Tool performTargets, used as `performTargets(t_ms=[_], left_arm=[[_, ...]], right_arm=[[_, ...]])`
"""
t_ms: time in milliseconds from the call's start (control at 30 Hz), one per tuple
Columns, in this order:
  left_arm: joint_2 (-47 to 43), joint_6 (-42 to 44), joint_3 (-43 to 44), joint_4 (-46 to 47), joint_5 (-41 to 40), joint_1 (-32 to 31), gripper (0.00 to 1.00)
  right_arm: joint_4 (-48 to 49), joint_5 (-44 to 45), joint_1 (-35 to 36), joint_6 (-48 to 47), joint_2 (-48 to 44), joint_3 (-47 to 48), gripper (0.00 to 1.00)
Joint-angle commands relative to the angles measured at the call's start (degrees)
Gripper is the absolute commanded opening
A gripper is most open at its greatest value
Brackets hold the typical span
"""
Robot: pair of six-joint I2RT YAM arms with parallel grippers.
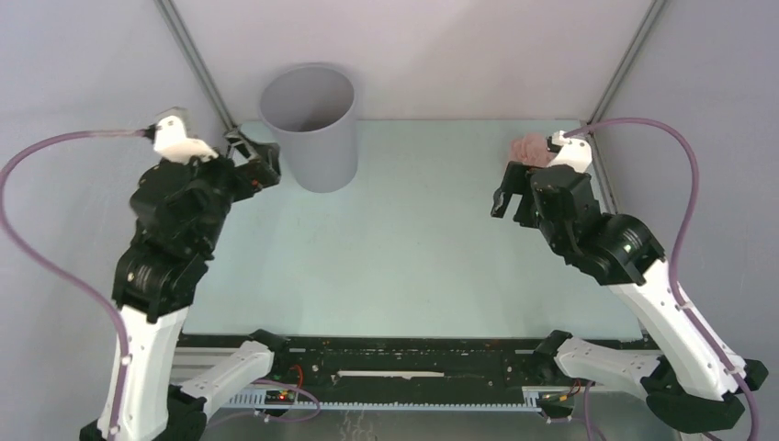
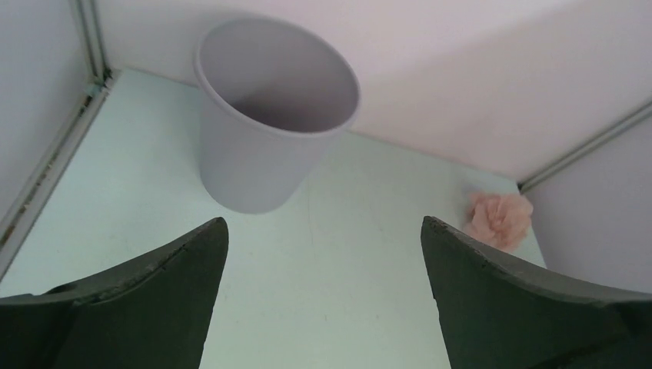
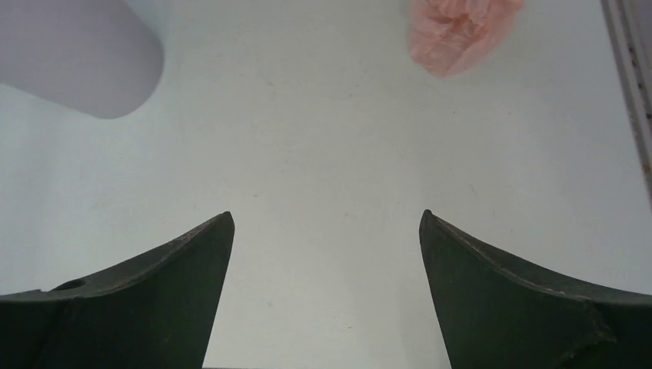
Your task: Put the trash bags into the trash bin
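The grey trash bin (image 1: 310,126) stands upright at the back left of the table; it also shows in the left wrist view (image 2: 269,115) and partly in the right wrist view (image 3: 77,54). The crumpled pale-pink trash bag (image 1: 531,149) lies at the back right corner, partly hidden behind my right arm; it shows in the left wrist view (image 2: 500,217) and the right wrist view (image 3: 461,27). My left gripper (image 1: 257,158) is open and empty just left of the bin. My right gripper (image 1: 507,193) is open and empty, just in front of the bag.
Metal frame posts (image 1: 197,64) rise at the back corners, and grey walls close in the table on three sides. A rail (image 3: 627,77) runs along the table's right edge. A black bar (image 1: 404,354) with wiring crosses the near edge.
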Motion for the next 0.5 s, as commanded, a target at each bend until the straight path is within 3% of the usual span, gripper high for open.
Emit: performTargets(t_ms=[0,167,467], left_arm=[[3.7,-0.7,-1.9,3.7,1.3,-2.3,1.00],[6.6,-0.5,-3.6,5.4,4.9,-3.4,1.00],[9.4,0.3,-7.1,9.4,9.6,-3.6,1.00]], right_arm=[[1.7,-0.9,-4.5,-0.7,2.5,-0.6,0.99],[4.8,-11.0,-14.5,-2.6,6.7,-1.1,1.00],[12.6,-15.1,-28.3,-4.5,17.4,-1.6,1.00]])
